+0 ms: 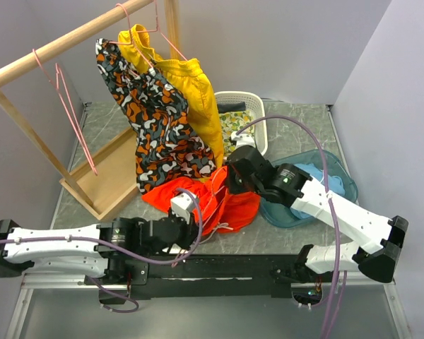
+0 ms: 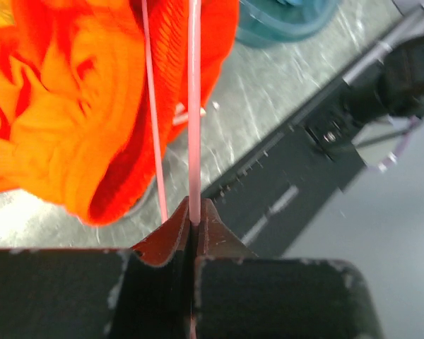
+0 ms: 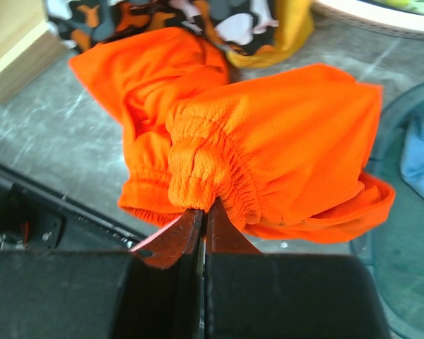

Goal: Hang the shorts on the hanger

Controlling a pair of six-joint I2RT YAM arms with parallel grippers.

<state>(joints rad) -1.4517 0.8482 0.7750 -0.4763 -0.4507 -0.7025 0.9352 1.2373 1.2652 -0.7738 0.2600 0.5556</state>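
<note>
The bright orange-red shorts (image 1: 230,205) lie bunched on the table in front of the two arms. My left gripper (image 2: 195,215) is shut on one wire of the thin pink hanger (image 2: 194,106). That wire runs up over the shorts (image 2: 71,120), and a second wire of the hanger (image 2: 154,127) runs beside it. In the top view the left gripper (image 1: 191,206) sits at the shorts' near-left edge. My right gripper (image 3: 206,210) is shut on the gathered elastic waistband of the shorts (image 3: 283,134) and stands at their far-right side (image 1: 233,180). The drawstring shows faintly near the front hem.
A wooden rack (image 1: 71,42) stands at the back left with pink hangers (image 1: 67,106), camouflage shorts (image 1: 155,120) and yellow shorts (image 1: 194,92) on it. Its wooden base (image 1: 109,176) lies left of the shorts. A white basket (image 1: 244,113) and a teal tub (image 1: 339,187) are on the right.
</note>
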